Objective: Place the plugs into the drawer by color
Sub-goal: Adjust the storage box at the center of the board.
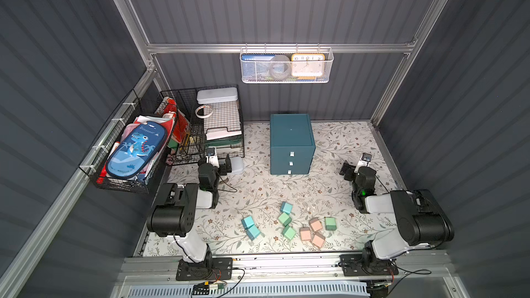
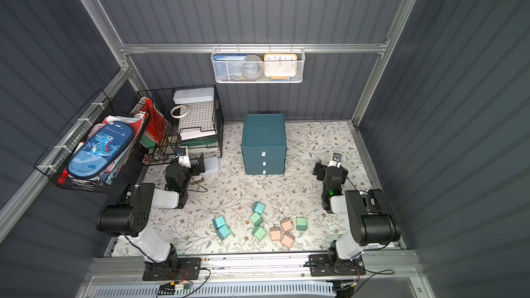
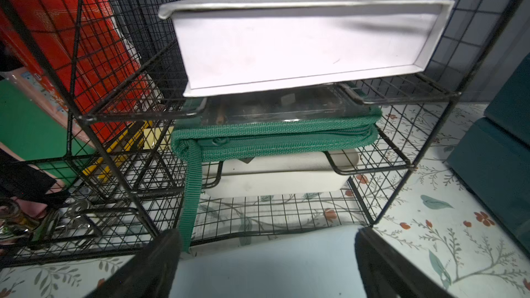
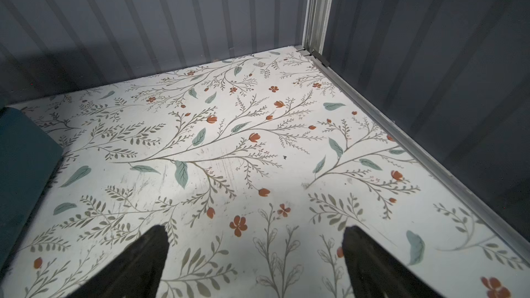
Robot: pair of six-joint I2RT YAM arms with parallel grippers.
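Observation:
Several plugs lie loose near the table's front edge in both top views. Three are pastel blue (image 1: 247, 221), three mint green (image 1: 284, 219) and three pale pink (image 1: 315, 224). The dark teal drawer (image 1: 291, 139) cabinet stands at the back middle with all three drawers pushed in. Its side shows in the left wrist view (image 3: 502, 153) and the right wrist view (image 4: 23, 167). My left gripper (image 1: 229, 166) (image 3: 266, 232) is open beside the wire rack, far left of the cabinet. My right gripper (image 1: 347, 169) (image 4: 255, 229) is open over bare mat to the cabinet's right. Neither holds a plug.
A pale blue flat box (image 1: 237, 165) (image 3: 266, 265) lies under the left gripper's spread fingers. The black wire-mesh rack (image 1: 220, 121) stands at the back left, holding a white tray (image 3: 301, 44) and a green pouch (image 3: 272, 139). A side basket with a dinosaur pencil case (image 1: 134, 150) hangs left. A white basket (image 1: 286, 65) hangs on the back wall.

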